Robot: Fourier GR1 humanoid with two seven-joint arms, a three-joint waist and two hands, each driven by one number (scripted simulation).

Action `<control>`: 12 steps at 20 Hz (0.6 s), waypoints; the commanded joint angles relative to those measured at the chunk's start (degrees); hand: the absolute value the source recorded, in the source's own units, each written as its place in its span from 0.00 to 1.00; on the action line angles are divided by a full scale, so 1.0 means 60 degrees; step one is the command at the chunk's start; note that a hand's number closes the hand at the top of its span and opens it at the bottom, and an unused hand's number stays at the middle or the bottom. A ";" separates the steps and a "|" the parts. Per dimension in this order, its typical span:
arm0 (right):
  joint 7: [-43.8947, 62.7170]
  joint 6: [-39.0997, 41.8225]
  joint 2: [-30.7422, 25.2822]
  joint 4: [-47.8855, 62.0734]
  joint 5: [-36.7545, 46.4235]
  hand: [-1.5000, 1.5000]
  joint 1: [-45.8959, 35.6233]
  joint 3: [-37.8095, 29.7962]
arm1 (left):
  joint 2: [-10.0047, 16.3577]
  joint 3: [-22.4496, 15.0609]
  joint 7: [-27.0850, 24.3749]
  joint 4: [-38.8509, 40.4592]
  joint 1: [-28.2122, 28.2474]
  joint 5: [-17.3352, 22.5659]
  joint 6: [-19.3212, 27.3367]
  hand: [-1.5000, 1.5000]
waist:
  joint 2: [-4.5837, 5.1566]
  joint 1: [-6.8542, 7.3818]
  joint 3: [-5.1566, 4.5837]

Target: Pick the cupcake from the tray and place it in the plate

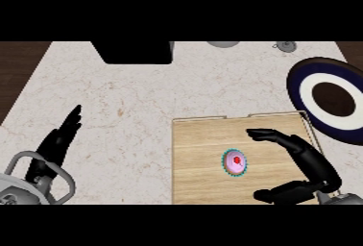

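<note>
**Right hand spread beside cupcake; item not yet grasped**

Nearest the lower edge, the left hand (59, 138) lay over the marbled counter (127, 96), well left of the work. Its fingers were straight and pointed away from the robot. It was judged to be resting, clear of the right arm's path.

The right hand (316, 166) was over the right part of the wooden tray (199, 144). It was wide open and held nothing. The fingers arched at the far side and the thumb sat at the near side, so the hand opened toward the cupcake (235, 163). This posture was judged to be a set-up for closing in on the item from its right. No contact was visible, and a gap of bare wood showed between hand and cupcake.

The cupcake stood near the middle of the tray, apparently upright. Seen from above, it had a teal fluted wrapper, pink icing and a small red topping at the centre.

Farther off, past the tray's right far corner, the plate (300, 76) lay with a navy rim, white ring and dark centre. It carried nothing and was partly cut off by the view's edge. A black block (135, 52) stood at the far edge of the counter.
</note>
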 commanded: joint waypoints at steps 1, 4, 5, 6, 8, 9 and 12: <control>-0.0069 -0.0227 -0.0704 0.0099 0.1623 0.00 -0.0463 0.0328 | -0.1124 0.0268 -0.0814 0.0051 0.0107 0.0359 0.0466 0.50 | 0.0062 -0.0084 -0.0295; 0.0603 -0.0340 -0.1420 -0.0225 0.2436 0.00 -0.0871 0.0240 | -0.1136 0.0181 -0.0592 -0.0141 0.0203 0.0283 0.0616 0.50 | 0.0032 -0.0152 -0.0304; 0.1087 -0.0466 -0.1331 -0.0363 0.2766 0.00 -0.1013 0.0469 | -0.1265 0.0087 -0.0780 -0.0152 0.0373 0.0119 0.0807 0.50 | 0.0028 -0.0113 -0.0311; 0.1635 -0.0286 -0.1341 -0.0684 0.2778 0.00 -0.1382 0.0534 | -0.1245 0.0063 -0.0539 -0.0415 0.0353 0.0204 0.0765 0.50 | 0.0011 -0.0080 -0.0311; 0.1814 0.0102 -0.1693 -0.0436 0.3159 0.00 -0.1572 0.0688 | -0.1028 0.0101 -0.0376 -0.0725 0.0274 0.0061 0.0777 0.50 | 0.0031 -0.0052 -0.0291; 0.2082 0.0445 -0.1935 -0.0421 0.3161 0.00 -0.1754 0.0677 | -0.1121 0.0216 -0.0613 -0.0462 0.0387 0.0128 0.0775 0.50 | 0.0051 -0.0058 -0.0304; 0.3548 0.1442 -0.1949 -0.0752 0.3319 0.00 -0.2358 0.1354 | -0.1207 -0.0035 -0.0258 -0.0771 0.0342 -0.0003 0.0865 0.50 | 0.0034 0.0000 -0.0314</control>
